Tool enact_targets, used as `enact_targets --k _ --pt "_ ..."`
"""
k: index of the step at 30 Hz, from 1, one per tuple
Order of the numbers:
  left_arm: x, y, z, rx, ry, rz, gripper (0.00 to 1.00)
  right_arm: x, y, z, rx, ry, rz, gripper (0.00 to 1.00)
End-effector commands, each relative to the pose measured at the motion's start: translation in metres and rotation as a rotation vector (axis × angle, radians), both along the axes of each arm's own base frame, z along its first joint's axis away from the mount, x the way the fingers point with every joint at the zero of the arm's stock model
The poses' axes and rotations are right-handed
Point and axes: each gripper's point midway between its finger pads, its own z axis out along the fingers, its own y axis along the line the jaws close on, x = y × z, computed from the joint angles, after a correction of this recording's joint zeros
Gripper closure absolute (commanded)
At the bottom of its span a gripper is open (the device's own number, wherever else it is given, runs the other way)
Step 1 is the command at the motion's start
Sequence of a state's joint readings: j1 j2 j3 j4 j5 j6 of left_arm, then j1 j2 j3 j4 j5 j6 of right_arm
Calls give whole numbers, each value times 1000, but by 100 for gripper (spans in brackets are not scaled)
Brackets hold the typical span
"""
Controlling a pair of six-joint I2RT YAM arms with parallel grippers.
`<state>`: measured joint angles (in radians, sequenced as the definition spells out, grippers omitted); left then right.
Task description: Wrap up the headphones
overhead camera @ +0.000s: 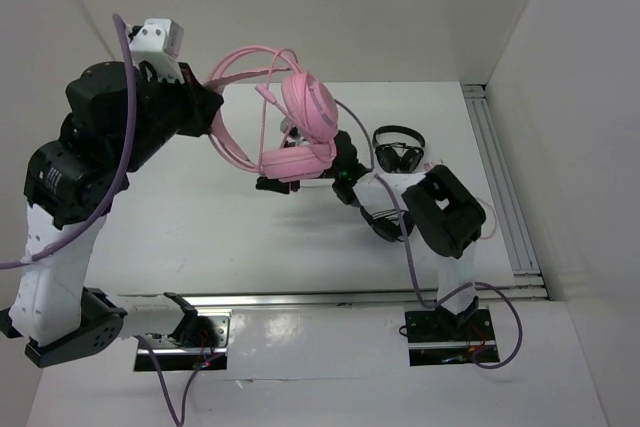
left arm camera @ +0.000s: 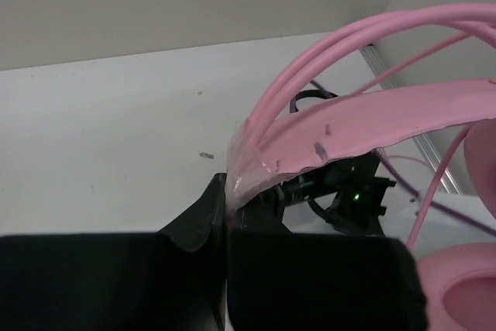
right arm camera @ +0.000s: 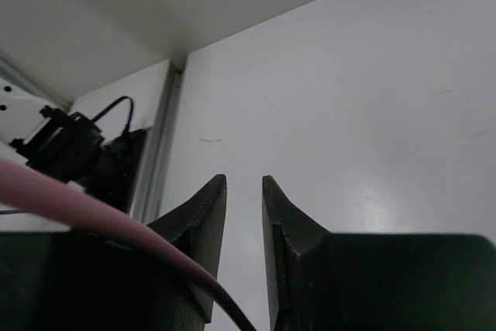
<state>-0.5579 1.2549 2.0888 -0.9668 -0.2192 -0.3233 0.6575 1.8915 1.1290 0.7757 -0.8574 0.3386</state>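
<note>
Closest to me, my right gripper [right arm camera: 244, 184] has its jaws slightly apart with nothing between them; the thin pink cable [right arm camera: 70, 203] crosses in front of 1 of its fingers; beyond it the pink headphones [overhead camera: 305, 112] hang clear of the table [overhead camera: 200, 237], held up by the headband [left arm camera: 372, 114], which my left gripper [left arm camera: 226, 191] clenches tight; farther back on the right, 1 black headset [overhead camera: 398, 150] lies on the table.

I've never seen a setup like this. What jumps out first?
The big pink headphones, held above the table at centre, headband pinched in the left gripper. Beside them the right gripper is slightly open, holding nothing. A black headset lies at back right.
</note>
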Motion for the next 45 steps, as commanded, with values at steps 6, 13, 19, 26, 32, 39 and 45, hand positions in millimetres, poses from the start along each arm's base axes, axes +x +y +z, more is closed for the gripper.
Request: enact_targets --k 6,13,19,26,32,39,45 --pt "34 71 34 -176 -100 486 100 -41 33 -2 192 26 166 65" --pt "131 82 2 -150 12 549 100 -71 21 -39 91 74 152 81" --pt "202 131 -66 -113 153 702 100 -101 10 -30 -33 -11 121 96" --pt "192 157 -179 68 361 838 100 -135 15 35 -99 -203 108 100" --pt "164 125 -252 279 517 667 100 -114 11 82 -239 -388 17 100" --pt "116 92 -288 380 549 381 100 -27 -35 116 -589 -609 -361 100" --pt "88 74 -278 425 469 273 100 14 -61 139 -719 -734 -558 100"
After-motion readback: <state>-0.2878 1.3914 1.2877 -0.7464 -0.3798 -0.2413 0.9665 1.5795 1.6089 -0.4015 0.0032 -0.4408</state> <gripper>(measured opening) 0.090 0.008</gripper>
